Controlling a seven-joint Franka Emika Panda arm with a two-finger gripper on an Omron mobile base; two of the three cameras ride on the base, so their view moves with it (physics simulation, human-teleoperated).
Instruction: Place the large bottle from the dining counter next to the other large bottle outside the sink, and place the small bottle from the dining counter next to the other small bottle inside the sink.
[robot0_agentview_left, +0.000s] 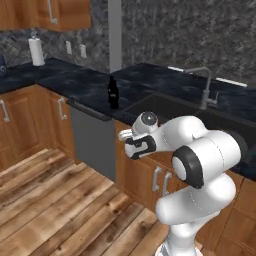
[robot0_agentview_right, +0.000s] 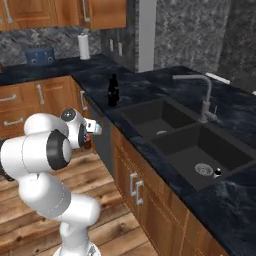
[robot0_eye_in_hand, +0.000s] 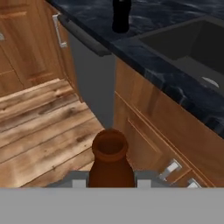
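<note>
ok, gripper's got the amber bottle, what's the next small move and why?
Probably lift and carry the amber-brown glass bottle toward the black double-basin sink. The gripper is shut on it low beside the wooden cabinets, and the small dark-topped bottle stands in the right-hand basin.

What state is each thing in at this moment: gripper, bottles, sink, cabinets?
gripper: shut on the small bottle.
small bottle: amber, upright in the grip, over the floor.
black bottle: upright on the counter, left of the sink.
other small bottle: inside the sink's right basin.
sink: faucet off.
cabinet doors: closed.
</note>
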